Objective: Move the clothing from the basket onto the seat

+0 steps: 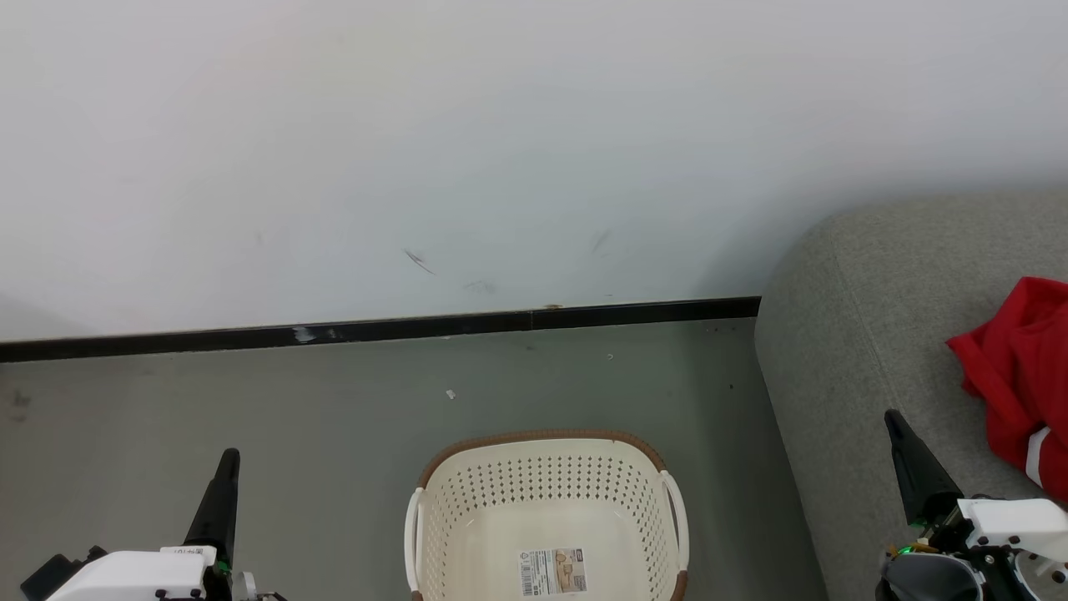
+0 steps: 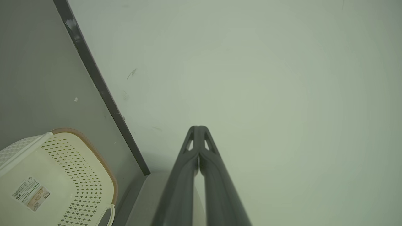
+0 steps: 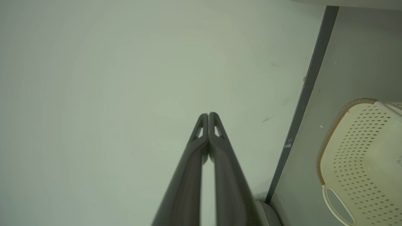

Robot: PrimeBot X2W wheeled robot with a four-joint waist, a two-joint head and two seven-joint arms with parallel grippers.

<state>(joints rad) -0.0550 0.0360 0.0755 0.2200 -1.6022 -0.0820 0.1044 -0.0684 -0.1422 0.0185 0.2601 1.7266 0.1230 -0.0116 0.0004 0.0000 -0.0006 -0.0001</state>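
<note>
At the bottom middle of the head view, the basket [image 1: 546, 501] is seen standing on the grey floor [image 1: 250, 401], its bare bottom showing with a label sticker [image 1: 552, 572] on it. To the right, the seat [image 1: 851, 334] is seen close beside the basket, and the red clothing [image 1: 1018, 376] lies bunched on it at the picture's right edge, where it is partly cut off; a white stripe is shown on it. A white wall [image 1: 501, 125] with a black skirting board [image 1: 375, 330] is seen behind. The left gripper [image 1: 227, 467] is seen at the lower left over the floor, well apart from the basket. The right gripper [image 1: 901, 438] is seen at the lower right in front of the seat, near the clothing but apart from it.

Along the left wrist view, the left gripper's two fingers are seen pressed together at the tips, with nothing held, pointed at the wall. The basket is shown at the lower left, on the floor by the skirting board.

Along the right wrist view, the right gripper's fingers are likewise seen drawn narrow, tip against tip, with nothing between them. The basket's brown rim and one side handle are shown at the right.
</note>
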